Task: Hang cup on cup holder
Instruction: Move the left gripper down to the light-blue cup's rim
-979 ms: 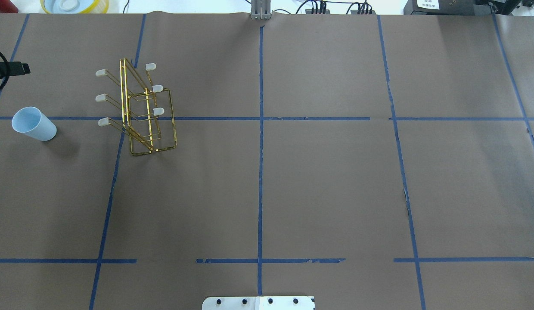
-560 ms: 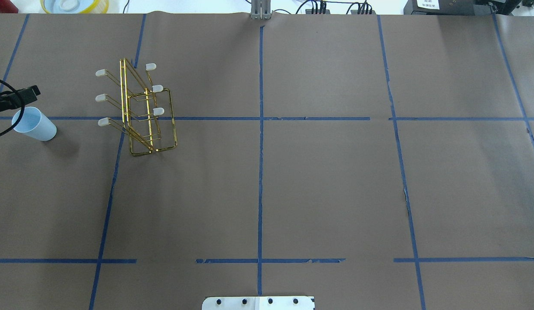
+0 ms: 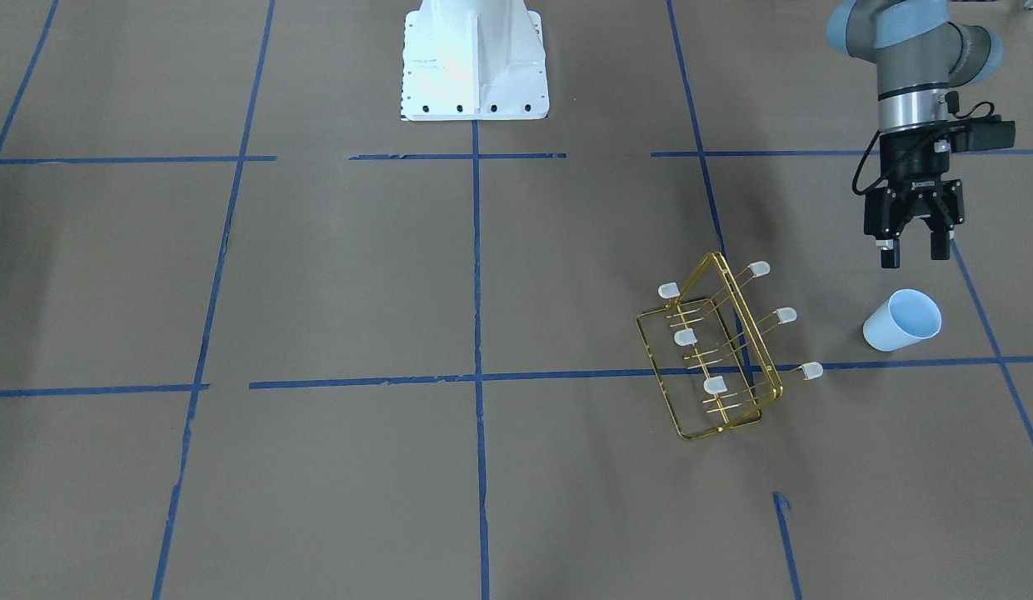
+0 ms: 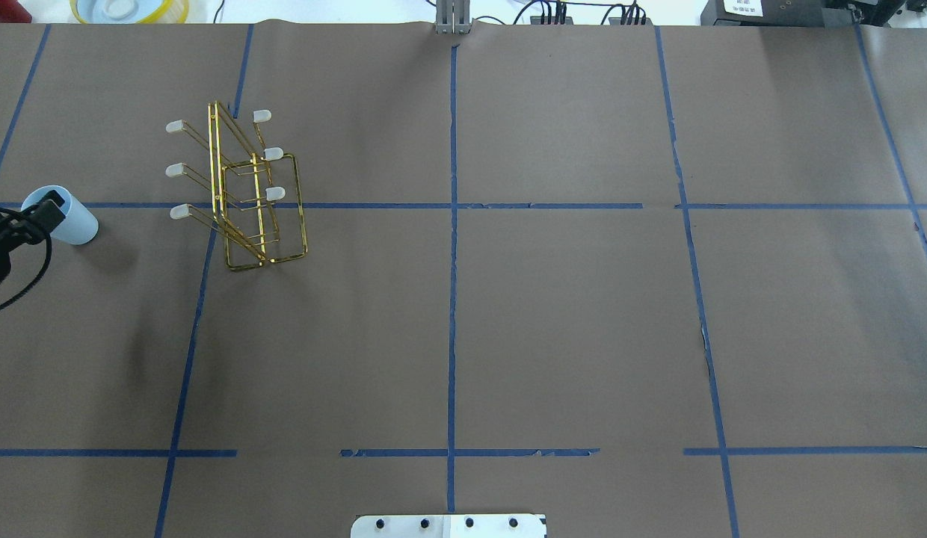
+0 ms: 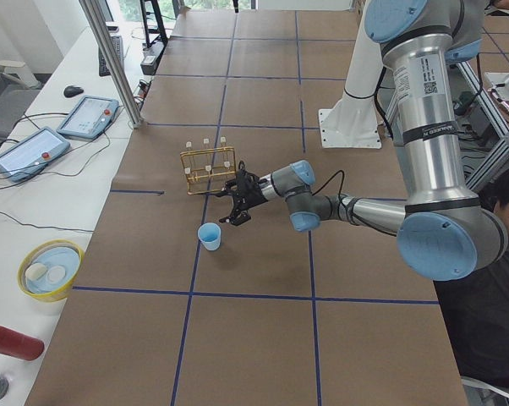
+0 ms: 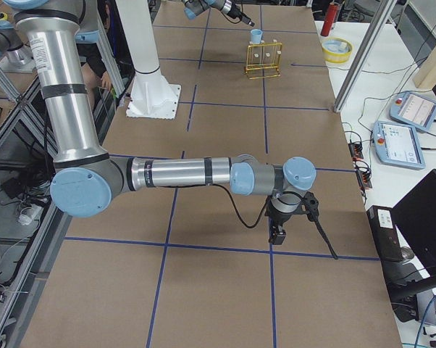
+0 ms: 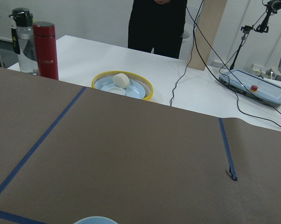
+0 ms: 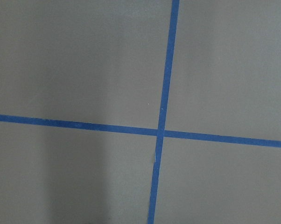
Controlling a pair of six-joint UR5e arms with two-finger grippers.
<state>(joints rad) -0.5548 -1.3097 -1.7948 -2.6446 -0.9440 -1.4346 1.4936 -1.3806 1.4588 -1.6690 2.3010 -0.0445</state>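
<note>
The pale blue cup [image 3: 902,321] stands upright on the brown table cover, mouth up, to the left of the cup holder [image 3: 721,350], a gold wire rack with white-capped prongs. My left gripper [image 3: 915,252] hangs open just on the robot's side of the cup and above it, with nothing between its fingers. In the overhead view the left wrist [image 4: 15,228] covers part of the cup [image 4: 76,222]. The cup's rim [image 7: 96,220] shows at the bottom edge of the left wrist view. My right gripper [image 6: 277,233] hangs over bare table far to the right; it is open.
A yellow-rimmed bowl [image 7: 122,86], a red bottle [image 7: 46,50] and a clear bottle stand on the white bench past the table's far edge, where a person [image 7: 159,23] stands. The robot's white base [image 3: 475,58] is at mid-table. Blue tape lines cross the cover.
The left arm has swept along the table's left edge toward the robot, from beyond the cup to over it, and now hides part of the cup. Cup and holder have not moved.
</note>
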